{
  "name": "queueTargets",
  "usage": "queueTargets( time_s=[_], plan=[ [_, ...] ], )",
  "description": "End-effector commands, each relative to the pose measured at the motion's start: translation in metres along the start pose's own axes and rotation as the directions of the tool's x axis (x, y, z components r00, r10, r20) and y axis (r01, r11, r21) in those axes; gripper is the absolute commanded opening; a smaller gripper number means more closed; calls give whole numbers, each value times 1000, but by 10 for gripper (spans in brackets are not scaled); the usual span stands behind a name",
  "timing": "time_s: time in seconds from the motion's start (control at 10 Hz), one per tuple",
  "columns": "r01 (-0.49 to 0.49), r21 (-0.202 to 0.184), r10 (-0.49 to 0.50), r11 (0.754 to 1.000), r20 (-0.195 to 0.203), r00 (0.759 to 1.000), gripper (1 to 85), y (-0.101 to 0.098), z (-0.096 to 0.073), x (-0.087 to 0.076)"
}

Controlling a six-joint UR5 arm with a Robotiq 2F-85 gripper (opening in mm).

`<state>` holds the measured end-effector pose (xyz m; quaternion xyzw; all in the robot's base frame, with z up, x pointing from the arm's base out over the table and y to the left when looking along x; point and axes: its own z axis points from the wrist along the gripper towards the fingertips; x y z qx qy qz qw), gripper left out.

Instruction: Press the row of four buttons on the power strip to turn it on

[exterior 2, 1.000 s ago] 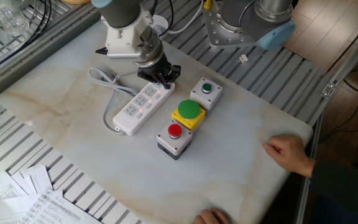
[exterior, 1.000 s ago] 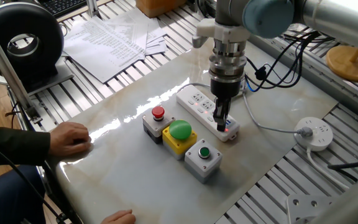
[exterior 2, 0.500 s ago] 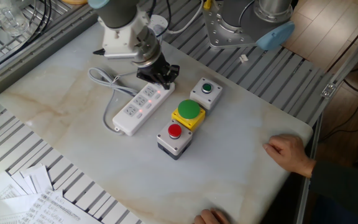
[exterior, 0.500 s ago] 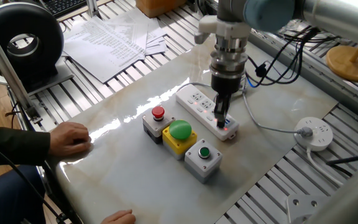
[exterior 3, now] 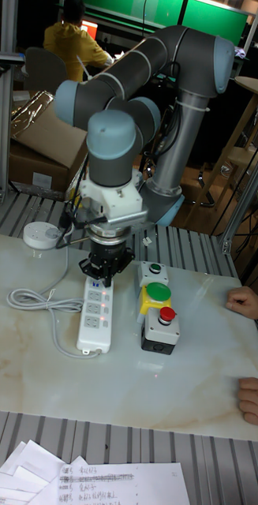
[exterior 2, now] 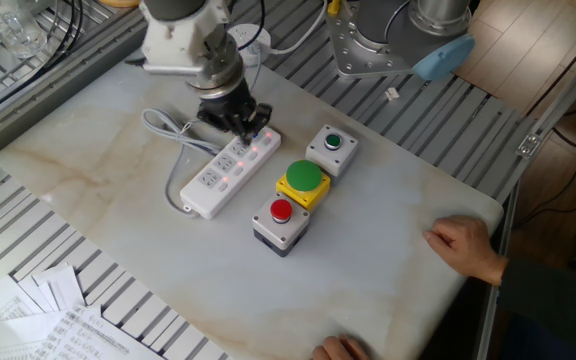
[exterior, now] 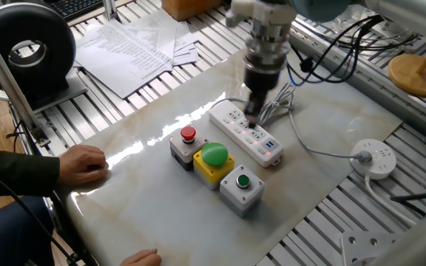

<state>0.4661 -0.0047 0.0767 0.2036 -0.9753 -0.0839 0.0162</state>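
The white power strip (exterior: 268, 150) (exterior 2: 211, 183) (exterior 3: 94, 325) lies slantwise on the marble table, and its cord loops away from one end. The four buttons (exterior 2: 237, 168) (exterior 3: 104, 306) run in a line along its face; some glow red. My gripper (exterior: 251, 120) (exterior 2: 242, 128) (exterior 3: 102, 276) points straight down over the strip, a little in from the end nearest the push-button boxes. Its fingers are shut into one narrow tip. The tip is clear of the buttons.
Beside the strip stand three boxes in a row: a red push button (exterior: 188, 134), a large green one on yellow (exterior: 214, 154) and a small green one (exterior: 242, 181). A round white socket puck (exterior: 376, 159) lies at the right. A person's hands (exterior: 83, 163) (exterior 2: 464, 246) rest at the table's edge.
My gripper has moved along the strip, away from the end by the small green button box and toward the strip's middle. The strip, boxes and hands have not moved.
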Motion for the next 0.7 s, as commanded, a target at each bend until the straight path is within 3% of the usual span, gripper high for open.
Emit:
queueTargets(
  time_s=[0.0, 0.3, 0.6],
  plan=[
    [-113, 99, 98, 989, 142, 985, 10, -5, -31, -53],
    [-138, 115, 117, 984, 173, 978, 10, -1, -37, -71],
    [-150, 99, 129, 984, 194, 972, 10, 10, -39, -87]
  ],
)
